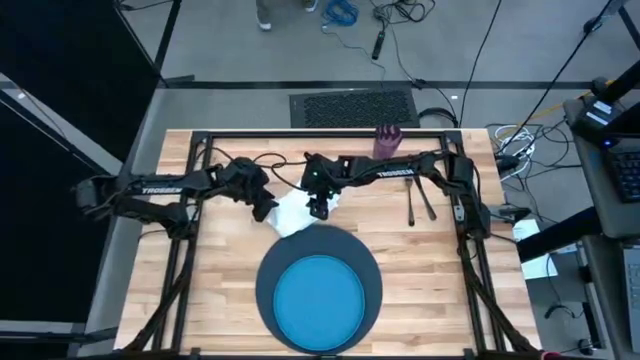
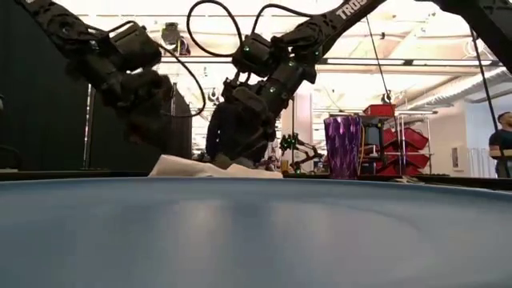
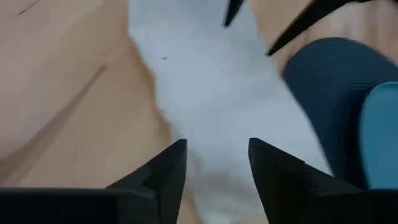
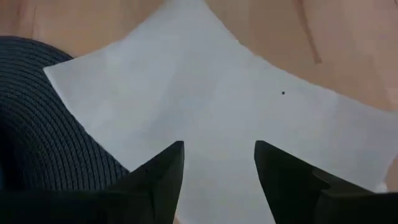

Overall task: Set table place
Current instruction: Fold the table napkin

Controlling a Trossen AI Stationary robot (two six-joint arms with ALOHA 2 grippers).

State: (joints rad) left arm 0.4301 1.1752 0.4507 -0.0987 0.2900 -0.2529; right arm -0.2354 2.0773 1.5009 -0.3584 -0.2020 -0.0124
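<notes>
The left arm is reaching in low across the bench (image 1: 420, 260), its left end effector (image 1: 266, 209) hanging with fingers (image 3: 163, 174) parted just over the near edge of the white napkin (image 1: 292, 215), gripping nothing. The right arm is stretching in from the other side, elbow high and wrist bent downward, and its right end effector (image 1: 319, 208) is hovering over the far corner of the same napkin, fingers (image 4: 163, 175) likewise spread and empty.

The napkin is lying flat and slightly skewed, looking smooth with a tiny dark speck on it; one corner is overlapping the rim of the dark grey charger (image 1: 268, 290). The charger is showing a ribbed, woven-looking surface in the right wrist view. The bright blue plate (image 1: 319, 303) is sitting centred on the charger. Beyond the napkin, toward the right, the silverware (image 1: 419, 201) is lying on the wood, well apart from the charger, and the purple cup (image 1: 387, 141) is standing upright near the bench's far edge.
</notes>
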